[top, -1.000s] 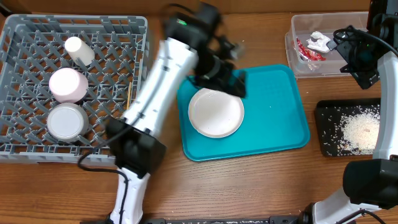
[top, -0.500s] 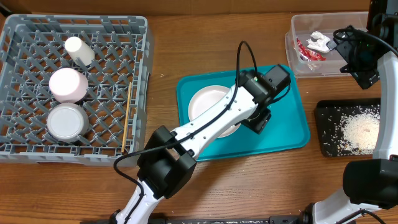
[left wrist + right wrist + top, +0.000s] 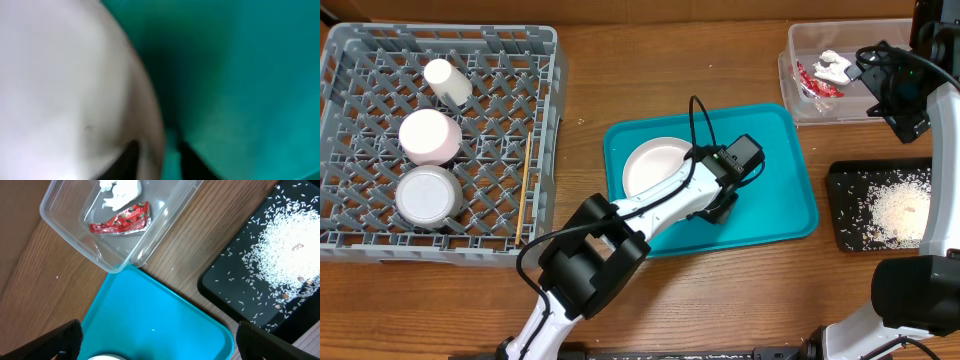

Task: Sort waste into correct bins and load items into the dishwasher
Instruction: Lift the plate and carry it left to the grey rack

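The large white plate (image 3: 655, 170) (image 3: 60, 75) lies on the flat teal tray (image 3: 780, 200). My left gripper (image 3: 712, 203) (image 3: 165, 152) is at the plate's right edge, shut down on the rim with one dark finger over the plate and the other on the tray side. In the grey dishwasher rack (image 3: 545, 120) sit the small white cup (image 3: 448, 82), the small pink bowl (image 3: 428, 136), the grey bowl (image 3: 427, 195) and the chopsticks (image 3: 527, 190). My right gripper (image 3: 892, 100) (image 3: 165, 347) hangs open and holds nothing, above the tray's far right corner.
The clear tub (image 3: 800, 110) (image 3: 70, 235) at the back right holds the red wrapper (image 3: 817, 82) (image 3: 120, 222) and the white tissue (image 3: 835, 66) (image 3: 120, 190). The black tray (image 3: 845, 200) (image 3: 225, 295) on the right carries the rice crumbs (image 3: 900, 210) (image 3: 290, 245).
My left arm swung from the tray's back edge over to the plate's right side and dropped low. Its jaws went from wide open to closed on the plate's rim. The right arm stayed still.
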`<state>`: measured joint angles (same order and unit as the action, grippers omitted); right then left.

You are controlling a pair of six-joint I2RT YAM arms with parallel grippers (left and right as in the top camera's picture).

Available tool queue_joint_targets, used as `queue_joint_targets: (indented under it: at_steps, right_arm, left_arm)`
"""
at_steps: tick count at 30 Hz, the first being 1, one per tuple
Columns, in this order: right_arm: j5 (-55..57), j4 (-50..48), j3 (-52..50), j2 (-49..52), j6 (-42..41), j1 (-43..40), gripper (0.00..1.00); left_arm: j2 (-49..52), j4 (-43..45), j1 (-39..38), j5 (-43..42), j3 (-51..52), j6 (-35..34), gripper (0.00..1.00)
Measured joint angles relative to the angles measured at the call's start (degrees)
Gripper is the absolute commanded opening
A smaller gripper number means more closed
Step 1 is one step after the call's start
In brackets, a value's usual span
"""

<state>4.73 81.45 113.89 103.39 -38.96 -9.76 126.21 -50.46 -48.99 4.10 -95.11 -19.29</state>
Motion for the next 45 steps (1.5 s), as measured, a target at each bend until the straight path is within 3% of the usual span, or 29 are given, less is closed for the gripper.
queue_joint_targets:
  at_steps: [5,8,16,21,28,32,39,45]
  right_arm:
    - [-0.02,0.00,0.00,0.00,0.00,0.00,1.00]
    - [0.00,-0.04,0.00,0.00,0.00,0.00,1.00]
    - [-0.02,-0.04,0.00,0.00,-0.02,0.00,1.00]
    - [0.00,0.00,0.00,0.00,-0.02,0.00,0.99]
    - [0.00,0.00,0.00,0.00,0.00,0.00,1.00]
    - [-0.02,-0.02,0.00,0.00,0.00,0.00,1.00]
    - [-0.02,0.00,0.00,0.00,0.00,0.00,0.99]
    - [0.00,-0.02,0.00,0.00,0.00,0.00,1.00]
  left_arm:
    - [-1.01,-1.64,0.22,1.31,0.07,0.11,0.04]
    - [-0.76,-8.35,0.22,0.83,-3.50,0.07,0.04]
    - [-1.27,-27.21,3.10,-2.10,-33.44,0.11,0.04]
    - [-5.16,-32.74,12.66,-5.09,-45.94,1.60,0.04]
    - [-9.31,-32.30,37.90,-28.48,-49.79,12.00,0.04]
    - [-8.90,-32.26,48.28,-41.07,-47.87,18.91,0.04]
    - [-5.16,-32.59,60.24,-58.07,-43.12,29.53,0.04]
    - [1.42,-35.39,65.16,-68.11,-41.94,33.79,0.04]
